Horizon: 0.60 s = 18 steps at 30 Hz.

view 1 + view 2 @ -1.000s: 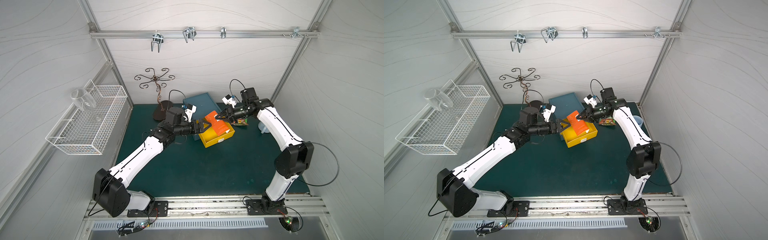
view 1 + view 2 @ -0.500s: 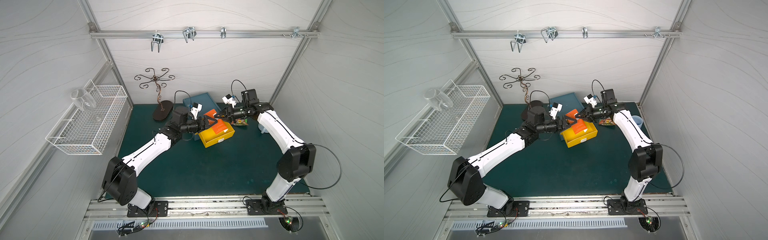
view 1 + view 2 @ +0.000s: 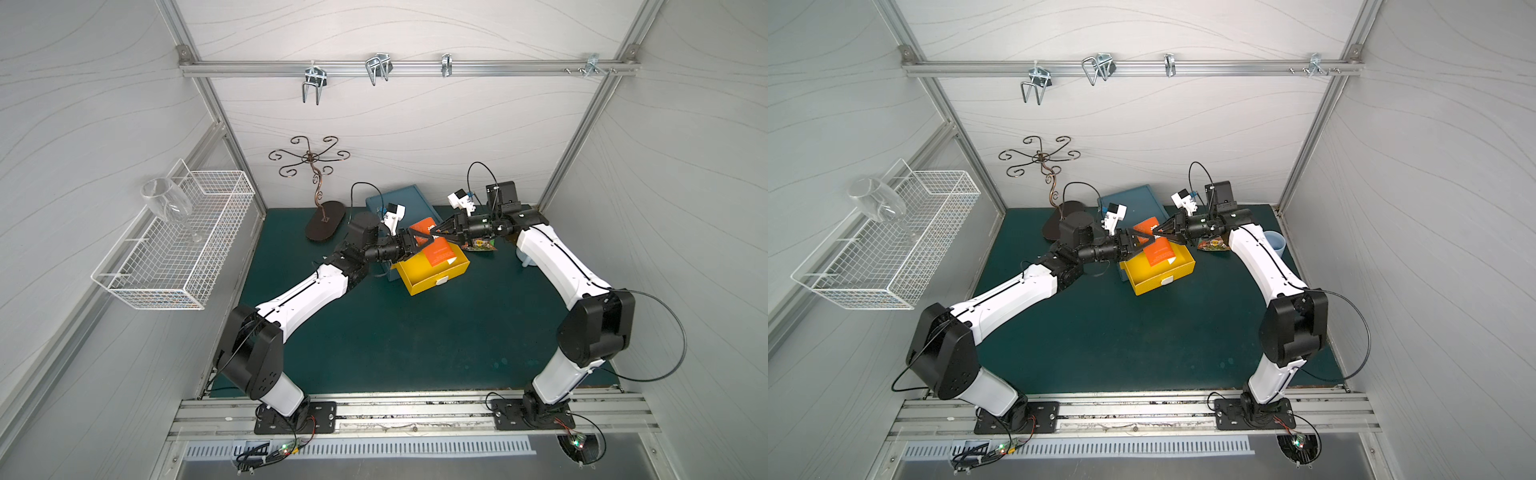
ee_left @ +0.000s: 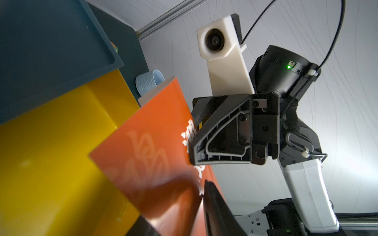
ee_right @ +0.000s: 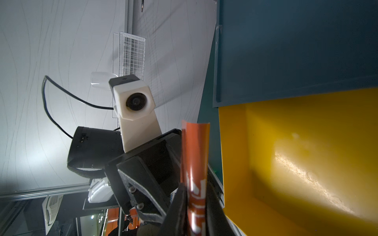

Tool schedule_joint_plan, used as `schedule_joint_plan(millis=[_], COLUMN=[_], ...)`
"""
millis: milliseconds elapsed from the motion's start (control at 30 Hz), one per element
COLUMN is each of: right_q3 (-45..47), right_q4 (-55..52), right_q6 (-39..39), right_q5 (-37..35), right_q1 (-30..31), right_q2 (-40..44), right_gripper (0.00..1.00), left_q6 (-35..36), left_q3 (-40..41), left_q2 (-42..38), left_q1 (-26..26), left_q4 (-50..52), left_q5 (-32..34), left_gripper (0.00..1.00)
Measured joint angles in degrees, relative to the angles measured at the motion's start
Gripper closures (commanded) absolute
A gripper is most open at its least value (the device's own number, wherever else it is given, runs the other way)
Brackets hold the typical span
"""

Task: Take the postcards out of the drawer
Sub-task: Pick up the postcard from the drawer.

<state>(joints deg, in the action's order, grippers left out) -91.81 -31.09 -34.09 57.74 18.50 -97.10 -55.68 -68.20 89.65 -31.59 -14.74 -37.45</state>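
The left arm (image 3: 303, 295) stretches forward and inward, and the right arm (image 3: 557, 257) folds at the elbow towards it. The left gripper (image 3: 423, 240) and right gripper (image 3: 439, 232) meet tip to tip, each pinching the orange postcard (image 3: 441, 254).

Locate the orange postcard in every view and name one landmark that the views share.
In a top view: orange postcard mid-table, over the yellow drawer.
In a top view: the same spot, over the drawer.
Left wrist: large, printed face showing, in front of the drawer.
Right wrist: a curled strip seen edge-on, beside the drawer.
Shared landmark: the yellow drawer, visible in all four.
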Motion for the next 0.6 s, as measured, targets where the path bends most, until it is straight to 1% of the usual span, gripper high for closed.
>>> schedule_joint_plan(millis=[33, 100, 133, 267, 400, 500, 600], right_q3=[0.09, 0.22, 0.22, 0.28, 1.86, 3.04, 3.69], right_q4=[0.24, 0.66, 0.61, 0.59, 1.55, 3.28, 4.55], right_q6=[-0.35, 0.09, 0.52, 2.69, 4.94, 7.28, 10.40], right_q5=[-0.07, -0.28, -0.39, -0.61, 0.79, 4.74, 10.21], right_q1=[0.00, 0.02, 0.00, -1.29, -6.43, -9.90, -10.14], right_q2=[0.09, 0.09, 0.09, 0.66, 3.19, 4.59, 4.92], right_gripper=[0.58, 0.26, 0.02, 0.01, 0.01, 0.01, 0.01], left_q6=[-0.24, -0.15, -0.04, 0.59, 2.51, 4.33, 4.76], left_q3=[0.00, 0.09, 0.22, 1.29, 3.78, 4.15, 4.15], left_q2=[0.00, 0.00, 0.00, -0.31, -2.91, -5.31, -6.80], left_q1=[-0.02, -0.07, -0.07, 0.46, 2.25, 3.61, 4.55], left_q4=[-0.66, -1.97, -2.45, -3.26, -3.08, -3.69, -7.48], left_q5=[-0.13, -0.52, -0.74, -1.14, -2.45, -5.20, -9.49], left_gripper=[0.90, 0.99, 1.00, 1.00, 1.00, 1.00, 1.00])
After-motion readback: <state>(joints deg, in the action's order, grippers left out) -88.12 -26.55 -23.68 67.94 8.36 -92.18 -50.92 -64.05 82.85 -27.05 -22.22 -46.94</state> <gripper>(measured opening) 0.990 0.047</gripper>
